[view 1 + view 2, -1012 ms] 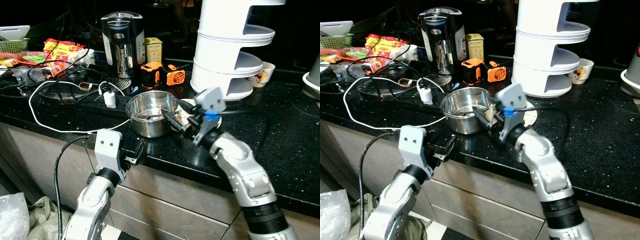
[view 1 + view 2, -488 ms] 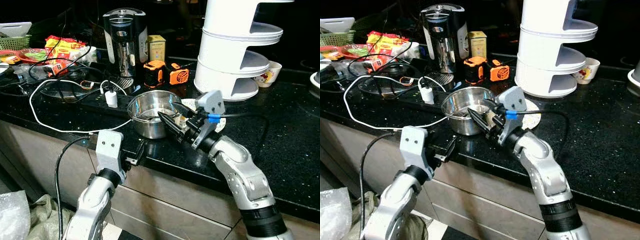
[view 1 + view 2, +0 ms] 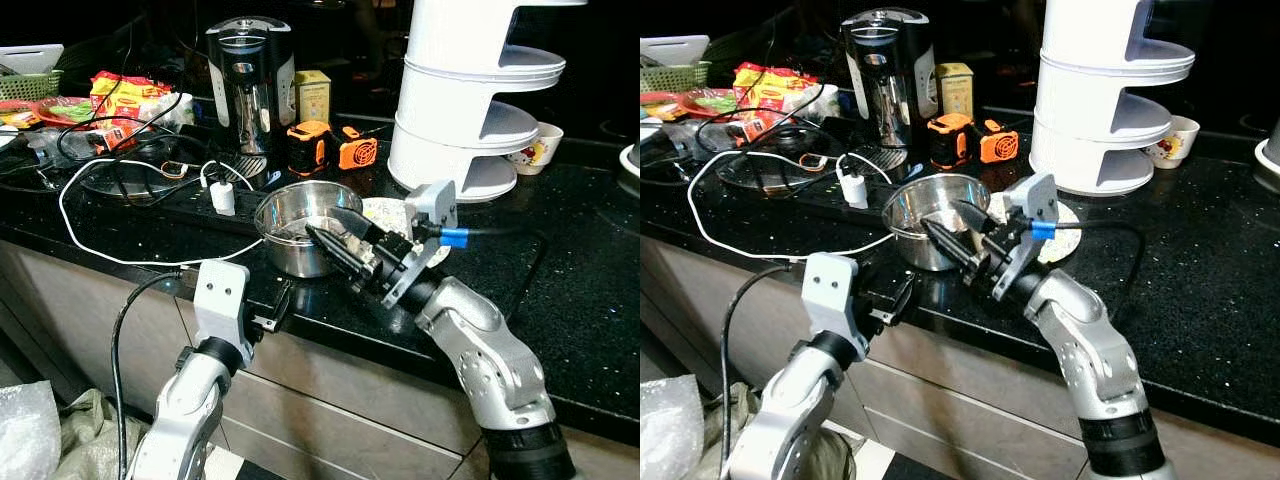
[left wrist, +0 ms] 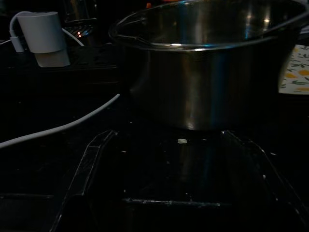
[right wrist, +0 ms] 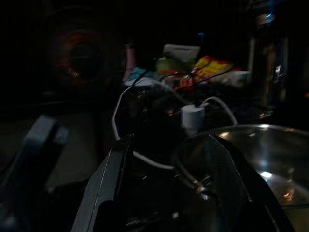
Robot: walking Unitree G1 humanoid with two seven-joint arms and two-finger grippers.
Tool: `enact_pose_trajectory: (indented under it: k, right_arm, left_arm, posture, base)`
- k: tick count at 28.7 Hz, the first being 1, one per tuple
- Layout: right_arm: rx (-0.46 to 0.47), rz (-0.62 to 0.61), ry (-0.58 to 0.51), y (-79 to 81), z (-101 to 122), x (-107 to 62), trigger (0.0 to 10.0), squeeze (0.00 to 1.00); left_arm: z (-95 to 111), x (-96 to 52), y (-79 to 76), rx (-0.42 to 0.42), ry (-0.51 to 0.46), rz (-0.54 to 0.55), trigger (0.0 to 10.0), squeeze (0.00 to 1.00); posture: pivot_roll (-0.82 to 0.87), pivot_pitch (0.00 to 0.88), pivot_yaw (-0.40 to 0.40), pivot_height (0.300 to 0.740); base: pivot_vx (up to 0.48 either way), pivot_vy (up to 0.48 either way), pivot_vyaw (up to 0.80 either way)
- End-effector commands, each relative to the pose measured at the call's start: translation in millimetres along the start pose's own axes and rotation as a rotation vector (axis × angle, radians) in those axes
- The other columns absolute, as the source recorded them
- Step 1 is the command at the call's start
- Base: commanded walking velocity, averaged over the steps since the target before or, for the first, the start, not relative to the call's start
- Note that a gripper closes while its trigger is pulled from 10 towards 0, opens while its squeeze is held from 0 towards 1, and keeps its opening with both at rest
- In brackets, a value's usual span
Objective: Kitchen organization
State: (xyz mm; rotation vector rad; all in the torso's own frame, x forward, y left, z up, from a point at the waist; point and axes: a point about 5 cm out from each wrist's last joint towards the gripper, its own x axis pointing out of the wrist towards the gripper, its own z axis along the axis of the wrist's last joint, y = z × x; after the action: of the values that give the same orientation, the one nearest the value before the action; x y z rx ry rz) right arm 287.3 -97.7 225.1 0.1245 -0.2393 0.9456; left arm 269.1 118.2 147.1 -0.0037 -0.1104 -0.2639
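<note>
The steel pot [image 3: 303,225] stands on the black table [image 3: 560,270], near its front edge, between the white charger plug [image 3: 220,198] and a patterned plate [image 3: 392,215]. A kettle [image 3: 249,85], an orange tape measure and a small orange device with a round grille stand behind it; a white tiered rack [image 3: 480,95] stands behind and to the right.

Right gripper [image 3: 335,245]: positioned at the near right side of the pot rim. The jaws are apart. One finger reaches over the rim toward the inside; the other lies outside the wall. In the right wrist view the rim passes between the two fingers [image 5: 104,186]. The jaws are not yet clamped on the wall.

Left gripper [image 3: 272,305]: held low at the front table edge, just before the pot. The jaws are apart. In the left wrist view the pot wall [image 4: 203,82] faces the gripper directly.

Handling assessment:
- The pot is rigid, thin-walled metal, probably light. It will not deform or break under grip.
- The polished wall is slippery. A pinch at one rim point lets the pot swing or tilt.
- Recommended hold: clamp across the rim, one finger inside, one outside, seated deep.
- Lift slowly and level. Contents cannot be determined.
- Keep the white cable [image 3: 110,255] clear of the path.
</note>
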Motion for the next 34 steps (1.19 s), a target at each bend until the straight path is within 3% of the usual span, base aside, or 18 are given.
enact_pose_trajectory:
  k: [1, 15, 20, 32, 33, 34]
  right_arm:
    - [0.016, 0.059, 0.015, 8.7, -2.1, 1.0, 10.0, 0.0]
    - [-0.027, -0.029, 0.033, -2.9, -2.6, -0.4, 10.0, 0.0]
    - [-0.223, -0.221, 0.148, -27.0, -11.4, 0.1, 10.0, 0.0]
    - [-0.216, -0.304, 0.109, -36.4, -8.7, 0.3, 10.0, 0.0]
    - [-0.208, -0.303, 0.101, -35.9, -8.8, 1.2, 9.6, 0.0]
    - [-0.202, -0.301, 0.095, -35.5, -8.9, 1.6, 4.3, 0.0]
  left_arm:
    - [-2.5, -1.7, 0.4, 0.005, 0.009, 0.003, 10.0, 0.0]
    - [-2.8, -0.8, 0.0, 0.004, 0.009, 0.002, 10.0, 0.0]
    - [-2.7, -1.0, -0.4, 0.002, 0.008, 0.002, 10.0, 0.0]
    - [-3.5, -1.3, -0.6, 0.0, 0.009, 0.002, 10.0, 0.0]
    - [-3.6, -1.2, -0.7, -0.001, 0.009, 0.002, 10.0, 0.0]
    - [-3.7, -1.1, -0.8, 0.0, 0.01, 0.002, 10.0, 0.0]
  posture:
    - [0.01, 0.0, 0.015, 0.74]
    - [0.01, 0.0, 0.017, 0.74]
    - [0.01, 0.0, 0.015, 0.74]
    - [0.01, 0.0, 0.012, 0.74]
    - [0.01, 0.0, 0.012, 0.74]
    - [0.01, 0.0, 0.011, 0.74]
  base:
    - [0.0, 0.0, 0.0]
    - [0.0, 0.0, 0.0]
    - [0.0, 0.0, 0.0]
    - [0.0, 0.0, 0.0]
    - [0.0, 0.0, 0.0]
    - [0.0, 0.0, 0.0]
